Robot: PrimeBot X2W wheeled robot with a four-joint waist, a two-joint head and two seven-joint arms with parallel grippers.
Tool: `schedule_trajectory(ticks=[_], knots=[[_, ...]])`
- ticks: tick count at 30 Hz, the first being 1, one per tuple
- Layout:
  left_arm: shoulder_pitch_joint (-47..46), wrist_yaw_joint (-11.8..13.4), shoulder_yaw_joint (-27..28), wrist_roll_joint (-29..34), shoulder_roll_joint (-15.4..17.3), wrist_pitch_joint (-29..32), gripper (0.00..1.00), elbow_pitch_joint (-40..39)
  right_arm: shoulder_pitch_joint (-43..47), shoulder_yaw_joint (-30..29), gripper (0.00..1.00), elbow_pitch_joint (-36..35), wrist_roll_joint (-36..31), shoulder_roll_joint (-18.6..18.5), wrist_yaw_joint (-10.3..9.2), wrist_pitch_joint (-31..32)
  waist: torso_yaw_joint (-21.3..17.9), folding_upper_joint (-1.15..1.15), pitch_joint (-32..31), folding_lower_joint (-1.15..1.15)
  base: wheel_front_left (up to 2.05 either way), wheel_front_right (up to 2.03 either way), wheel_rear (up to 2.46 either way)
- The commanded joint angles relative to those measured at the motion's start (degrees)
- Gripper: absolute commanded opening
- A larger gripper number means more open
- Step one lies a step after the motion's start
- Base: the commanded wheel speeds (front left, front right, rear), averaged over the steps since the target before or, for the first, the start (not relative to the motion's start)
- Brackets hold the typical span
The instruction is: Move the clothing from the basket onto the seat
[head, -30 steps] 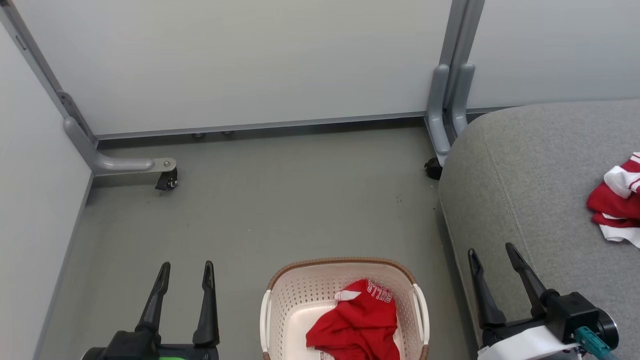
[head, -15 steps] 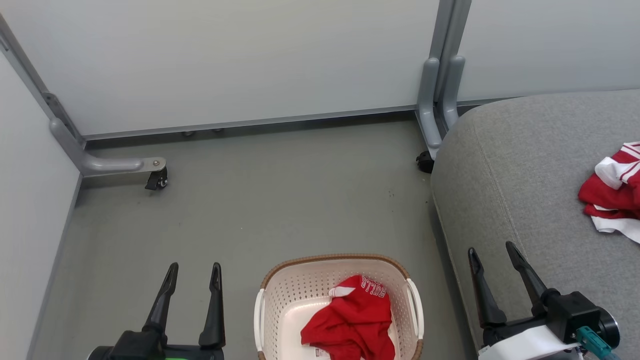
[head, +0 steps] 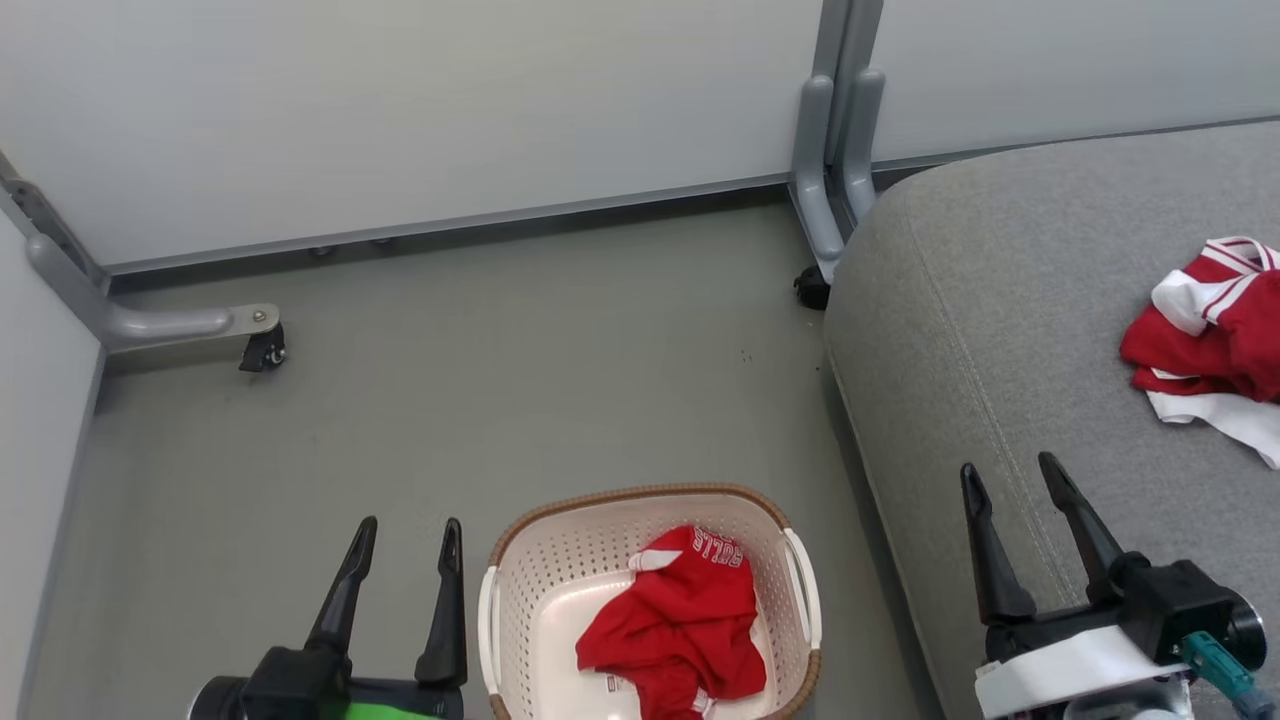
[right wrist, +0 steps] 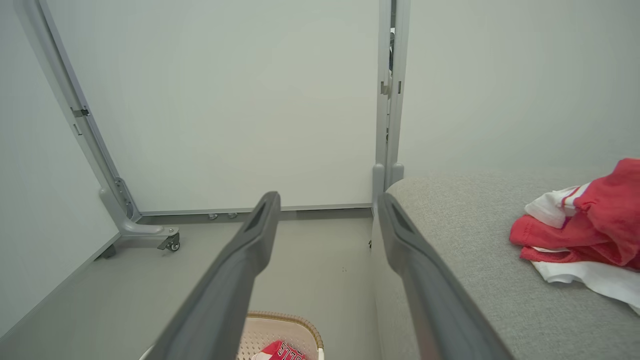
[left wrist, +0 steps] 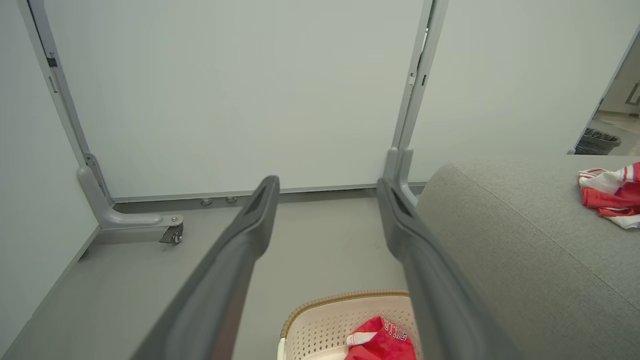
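Camera swung; left pincer (head: 410,524), right pincer (head: 1008,464) spread, empty; crumpled red lettered garment (head: 680,625) right of left pincer; best pinched at raised fold.

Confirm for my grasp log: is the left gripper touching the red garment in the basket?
Apart. Head view: the left gripper sits outside the basket, whose wall separates it from the red garment.

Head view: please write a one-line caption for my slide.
Open left gripper and right gripper flank the basket holding one red garment; a second garment lies on the grey seat.
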Motion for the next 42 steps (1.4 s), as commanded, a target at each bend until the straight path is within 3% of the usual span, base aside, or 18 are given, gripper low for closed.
schedule_trajectory(ticks=[1, 15, 21, 26, 35, 42], knots=[[-2.0, -0.3, -0.2, 0.5, 0.1, 0.0, 1.00, 0.3, -1.7, -0.3, 1.00, -0.7, 0.6, -0.3, -0.10, -0.2, -1.8, 0.00, 3.4, 0.00, 0.00, 0.00, 0.00], [-24.6, -3.7, -7.7, 6.1, 0.6, 0.0, 1.00, 17.1, -16.2, -4.2, 1.00, -4.7, 1.6, 0.5, -0.10, -0.2, -4.5, 0.00, 26.7, 0.00, 0.00, 0.00, 0.00], [-37.1, -3.7, -18.9, 5.0, 1.8, 0.0, 1.00, 28.7, -20.9, -5.2, 1.00, -7.6, 1.9, 0.7, -0.10, -0.2, -3.8, 0.00, 36.2, 0.00, 0.00, 0.00, 0.00], [-48.4, -3.7, -30.0, 5.6, 2.8, 0.0, 1.00, 43.1, -24.4, -5.3, 1.00, -10.2, 1.4, 0.2, -0.10, -0.2, -3.2, 0.00, 43.0, 0.00, 0.00, 0.00, 0.00], [-61.2, -3.8, -40.8, 2.7, 0.8, 0.5, 1.00, 60.6, -28.2, -4.7, 1.00, -13.7, 1.0, -0.2, -0.10, -0.2, -4.3, 0.00, 51.2, 0.00, 0.00, 0.00, 0.00], [-67.9, -3.2, -43.9, 4.6, 0.6, 0.0, 1.00, 66.7, -29.8, -3.0, 1.00, -17.4, 0.5, 0.1, -0.10, -0.2, -5.2, 0.00, 56.6, 0.00, 0.00, 0.00, 0.00]])
